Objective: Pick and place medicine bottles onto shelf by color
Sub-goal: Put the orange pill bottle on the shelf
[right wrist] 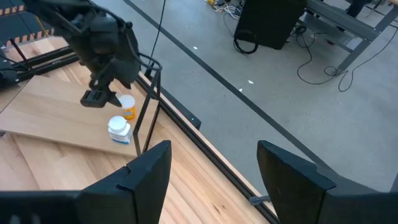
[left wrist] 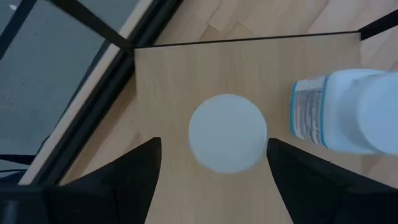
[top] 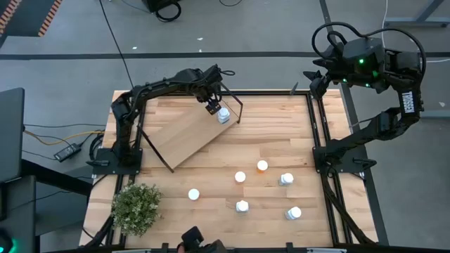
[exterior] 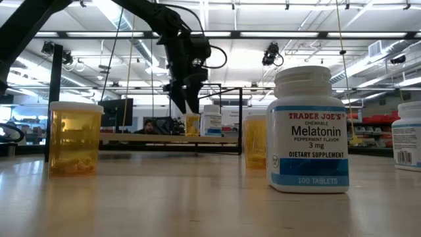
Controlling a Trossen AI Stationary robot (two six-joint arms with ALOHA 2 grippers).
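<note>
My left gripper [left wrist: 214,143] is open over the far end of the shelf [top: 184,135], pointing down. Its fingers stand on either side of the white cap of an orange bottle [left wrist: 227,132] without touching it. That bottle [right wrist: 127,106] stands upright on the board. A white bottle [top: 223,116] stands beside it, also seen in the left wrist view [left wrist: 348,112]. Several more bottles stand on the tabletop, among them an orange one [top: 262,166] and a white one [top: 286,179]. My right gripper [right wrist: 214,168] is open, held high beyond the table's far right corner.
A small green plant [top: 136,207] stands at the near left corner. The shelf's black wire legs [right wrist: 149,106] rise at its far end. In the low view a large Melatonin bottle [exterior: 309,128] and an orange bottle [exterior: 75,138] stand close to the near edge.
</note>
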